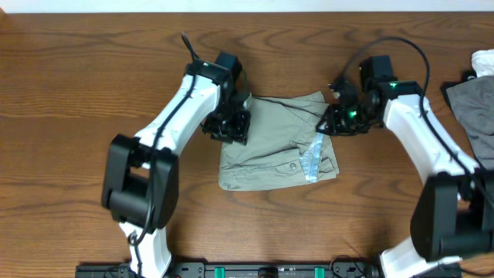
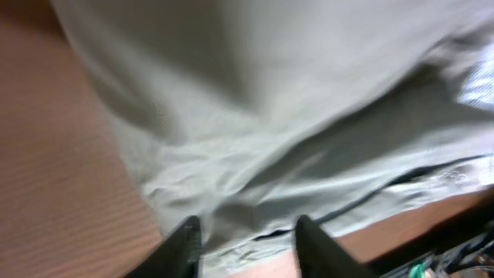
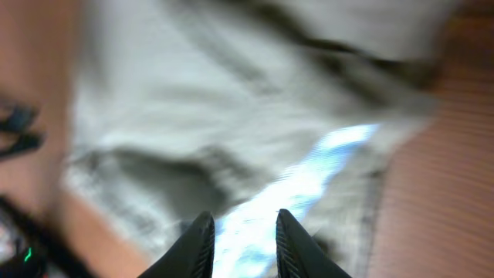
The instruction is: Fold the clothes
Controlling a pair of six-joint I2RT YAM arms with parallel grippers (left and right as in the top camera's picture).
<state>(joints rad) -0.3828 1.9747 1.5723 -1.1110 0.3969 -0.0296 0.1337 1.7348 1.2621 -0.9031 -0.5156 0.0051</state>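
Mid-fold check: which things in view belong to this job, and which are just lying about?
In the job: khaki shorts, left end effector, right end effector.
Lying about: grey garment at the right edge, white cloth above it.

A brown wooden table (image 1: 62, 69) fills almost the whole overhead view, its grain running left to right. Along the far edge a thin pale strip (image 1: 231, 5) shows beyond the wood; what it belongs to cannot be told. At the far right a grey cloth (image 1: 472, 100) lies on the tabletop, with a white cloth (image 1: 485, 62) just beyond it. A dark rail (image 1: 255, 270) runs along the near edge. The light is even and soft, and shadows on the wood are faint. Both wrist views show the same wood, blurred.
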